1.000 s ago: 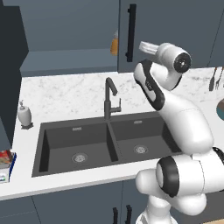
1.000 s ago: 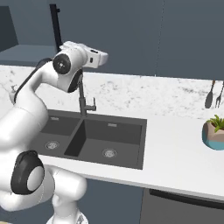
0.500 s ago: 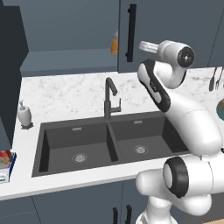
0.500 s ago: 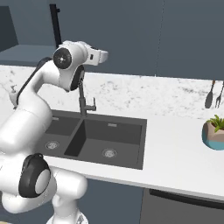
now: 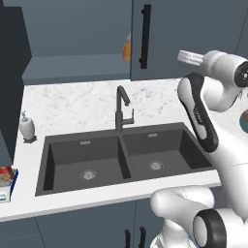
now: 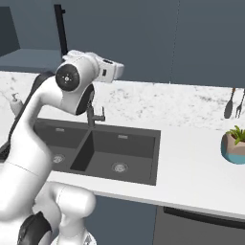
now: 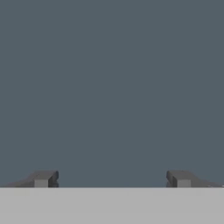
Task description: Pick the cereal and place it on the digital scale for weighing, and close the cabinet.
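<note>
Left base view: cereal box [image 5: 5, 174] sits at the far left edge of the counter, on top of the scale [image 5: 7, 193]; red box, blue-edged white slab under it, both cut off by the frame edge. Cabinet [image 5: 184, 34] is above the counter, dark slate doors, long black bar handle [image 5: 145, 36] on the right door. Left of that door an open bay shows a shelf with an amber bottle [image 5: 126, 47] just beside the door edge. A dark open door panel [image 5: 12, 82] stands at far left.

Hand view: claw [image 7: 112, 179] wide open, both tips far apart at the bottom corners, nothing between them, touching nothing. It faces a flat slate surface; can't tell how close.

Arm is raised to cabinet height, right of the handle, hand pointing toward the door in both base views.

Surface: white marbled counter [image 5: 77, 104] with a dark double sink [image 5: 121, 157], black tap [image 5: 122, 109] behind the divider, white soap dispenser [image 5: 26, 128] left of the sink. Right base view: small plant in a teal pot [image 6: 234, 146] on the counter at right, dark utensils [image 6: 233, 103] hanging on the wall above it. Lower cupboards below the counter have short black handles [image 5: 134, 237].
</note>
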